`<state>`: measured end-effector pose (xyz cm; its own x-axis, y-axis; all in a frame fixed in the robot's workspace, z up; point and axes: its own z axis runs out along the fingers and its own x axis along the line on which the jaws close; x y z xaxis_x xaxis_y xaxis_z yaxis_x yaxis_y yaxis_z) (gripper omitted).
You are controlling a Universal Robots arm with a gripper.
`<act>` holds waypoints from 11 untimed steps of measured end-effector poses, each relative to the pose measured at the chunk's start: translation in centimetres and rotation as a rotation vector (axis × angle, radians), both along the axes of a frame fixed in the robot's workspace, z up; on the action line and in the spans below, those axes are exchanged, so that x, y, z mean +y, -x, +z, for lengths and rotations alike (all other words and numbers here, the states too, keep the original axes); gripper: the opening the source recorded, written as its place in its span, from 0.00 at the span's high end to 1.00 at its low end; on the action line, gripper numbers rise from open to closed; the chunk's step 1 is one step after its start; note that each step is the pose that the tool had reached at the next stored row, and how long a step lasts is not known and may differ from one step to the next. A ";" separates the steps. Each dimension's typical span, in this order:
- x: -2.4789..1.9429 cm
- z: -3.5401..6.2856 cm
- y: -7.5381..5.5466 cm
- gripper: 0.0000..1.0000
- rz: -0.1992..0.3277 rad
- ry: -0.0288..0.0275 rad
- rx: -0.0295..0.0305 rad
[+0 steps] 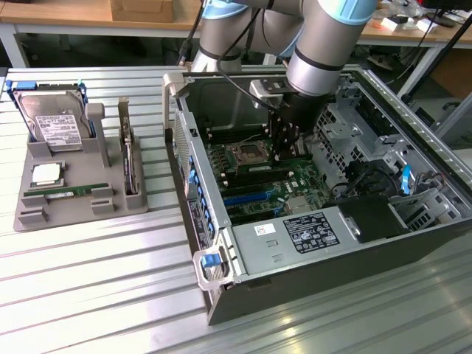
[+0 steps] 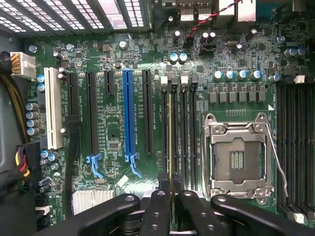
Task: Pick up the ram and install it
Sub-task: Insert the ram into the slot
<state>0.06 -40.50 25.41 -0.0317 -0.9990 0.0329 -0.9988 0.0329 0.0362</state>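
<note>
In the wrist view I see the ram [image 2: 170, 137] edge-on, a thin strip running out from between my fingers. My gripper [image 2: 171, 186] is shut on it. The ram lies along the row of black memory slots [image 2: 183, 132] beside the open processor socket [image 2: 237, 157]. I cannot tell whether it touches a slot. From the exterior view, my gripper [image 1: 282, 151] reaches down into the open computer case, just above the motherboard [image 1: 295, 181] near the socket [image 1: 245, 153].
A grey tray [image 1: 44, 214] at the exterior view's left holds a hard drive [image 1: 53, 118], a square silver processor chip [image 1: 46, 174] and another green stick [image 1: 63, 193]. Case walls [image 1: 184, 162], a power supply [image 1: 295, 240] and drive cages [image 1: 354, 118] surround the gripper.
</note>
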 end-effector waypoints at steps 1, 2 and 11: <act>0.00 -0.06 0.1 0.87 0.003 0.0185 0.0000; 0.00 -0.12 0.2 0.87 0.005 0.0204 0.0001; 0.17 -0.65 0.7 0.87 0.048 0.0206 -0.0004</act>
